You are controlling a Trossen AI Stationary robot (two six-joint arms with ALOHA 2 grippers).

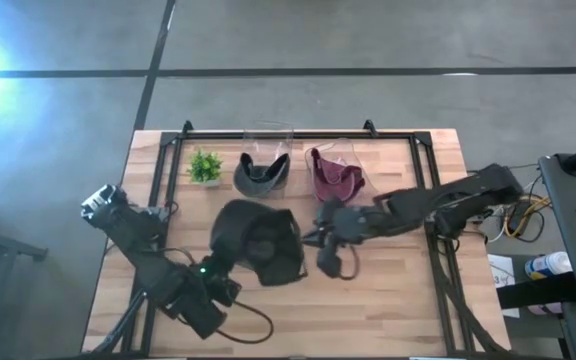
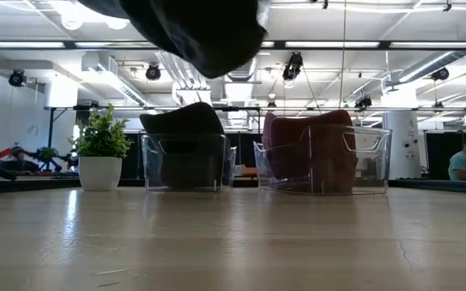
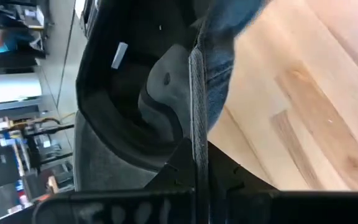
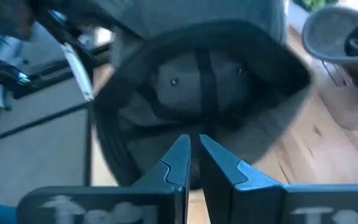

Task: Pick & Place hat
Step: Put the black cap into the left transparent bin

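The light wooden plank tabletop [image 1: 388, 310] shows pale grain, bare along its near edge. Above its middle hangs the dark grey soft fabric hat [image 1: 260, 240], lifted clear of the wood; in the low view only its rounded underside [image 2: 196, 28] shows at the top. The left gripper [image 1: 230, 262] holds it from the near-left, fingers pinched on the brim [image 3: 194, 93], whose folded cloth edge and stitched inner band show in the left wrist view. The right gripper [image 1: 313, 238] sits just beside the hat's right edge, its two tapered fingers [image 4: 178, 163] drawn nearly together with a thin gap, pointing into the hat's hollow crown [image 4: 201, 87]; whether they pinch the brim cannot be told.

Farther back stand two clear plastic bins: the left one [image 2: 186, 164] holds a dark grey cap [image 1: 262, 172], the right one [image 2: 324, 159] a maroon cloth hat [image 1: 334, 176]. A small green plant in a white pot [image 2: 101, 153] stands left of them.
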